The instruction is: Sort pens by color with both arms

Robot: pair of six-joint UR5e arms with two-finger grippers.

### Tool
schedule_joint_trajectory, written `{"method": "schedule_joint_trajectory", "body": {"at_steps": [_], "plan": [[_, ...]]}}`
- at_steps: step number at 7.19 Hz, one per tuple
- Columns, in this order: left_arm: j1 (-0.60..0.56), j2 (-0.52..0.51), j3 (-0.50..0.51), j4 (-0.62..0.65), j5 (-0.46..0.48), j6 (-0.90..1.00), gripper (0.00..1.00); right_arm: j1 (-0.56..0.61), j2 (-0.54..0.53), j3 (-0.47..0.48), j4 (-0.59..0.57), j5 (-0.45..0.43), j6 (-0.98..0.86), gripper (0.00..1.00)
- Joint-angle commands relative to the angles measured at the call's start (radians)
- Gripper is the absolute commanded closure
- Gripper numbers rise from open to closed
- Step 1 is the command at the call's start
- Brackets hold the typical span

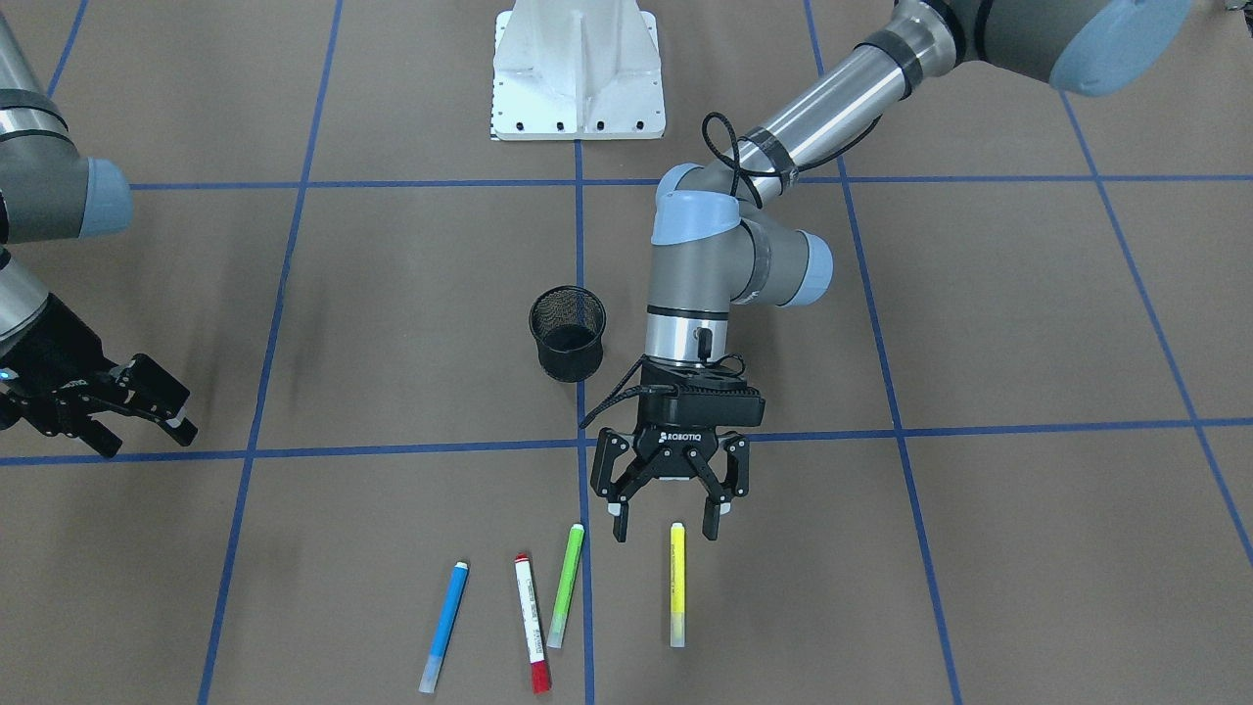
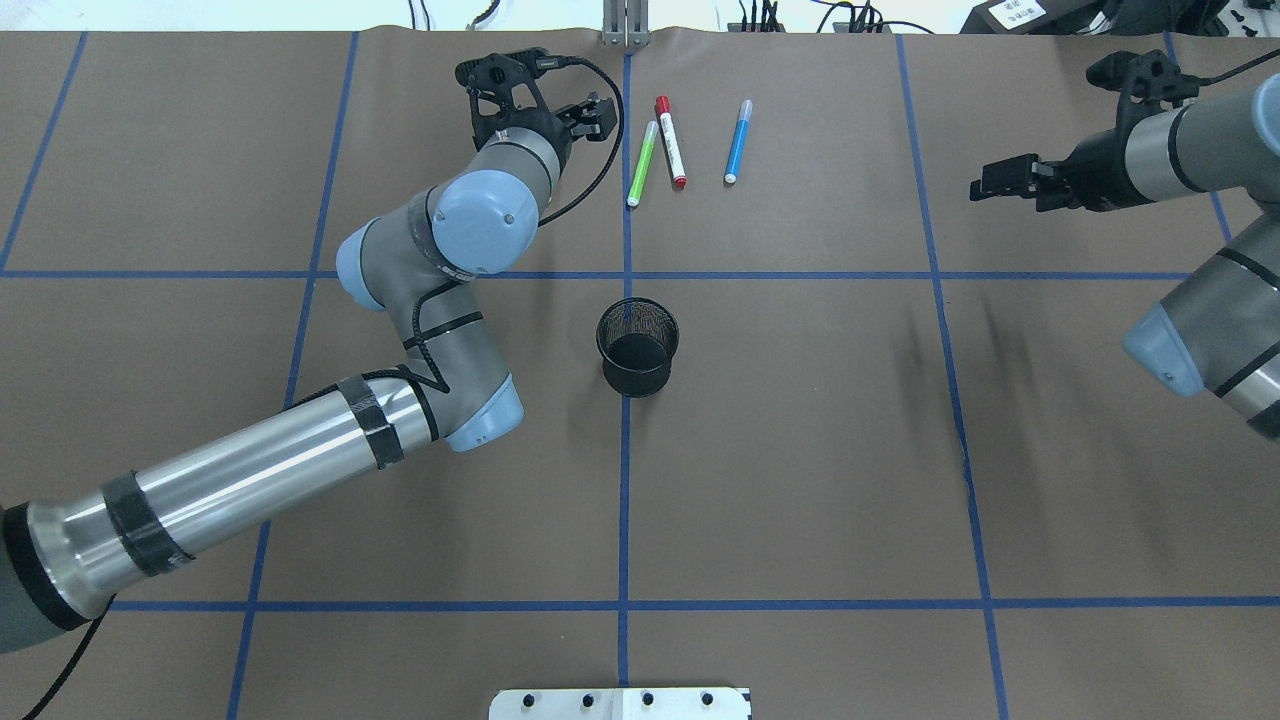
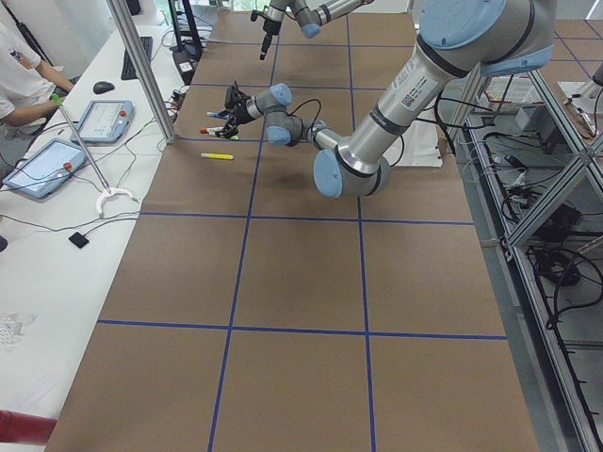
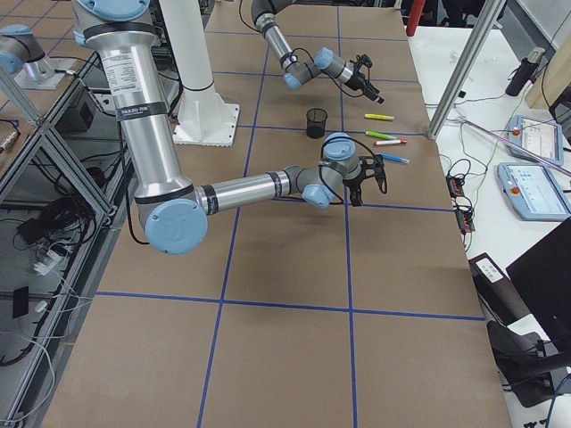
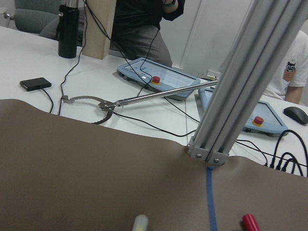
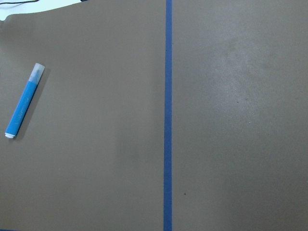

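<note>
Exterior front-facing view: the left gripper, jaws wide and empty, hangs by the yellow pen, which lies flat beside the lime green pen. It looks light, stiff and prone to rolling, so mid-barrel seems the surest hold.

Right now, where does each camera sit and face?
Front-facing: across the table, facing the pedestal; left gripper by yellow pen.
Overhead: behind the pedestal, looking forward; left arm, right arm, mesh cup.
Exterior left: table end, left arm near.
Exterior right: opposite end, right arm near.
Left wrist: low, toward operators' desk; no fingers.
Right wrist: straight down; blue pen, shared with overhead.
</note>
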Motion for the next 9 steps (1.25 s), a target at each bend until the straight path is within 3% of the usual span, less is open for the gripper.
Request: {"method": "schedule_joint_trajectory", "body": {"at_steps": [1,2,3,5,7,9], "plan": [[-0.110,0.217,-0.348,0.228,-0.300,0.165,0.02,0.124,0.003,-0.002,-0.060,0.075,-0.047,0.00],[-0.179,0.331,-0.515,0.398,-0.413,0.298,0.02,0.166,0.003,-0.006,-0.125,0.075,-0.196,0.00],[-0.233,0.408,-0.582,0.568,-0.531,0.435,0.02,0.206,0.006,-0.005,-0.234,0.077,-0.354,0.00],[-0.368,0.442,-0.623,0.875,-0.726,0.671,0.02,0.234,-0.023,-0.008,-0.423,0.080,-0.579,0.00],[-0.538,0.572,-0.636,0.893,-0.990,0.882,0.01,0.260,-0.012,-0.090,-0.467,0.124,-0.746,0.00],[-0.620,0.667,-0.664,0.907,-1.034,0.927,0.01,0.312,-0.018,-0.091,-0.546,0.238,-0.777,0.00]]}}
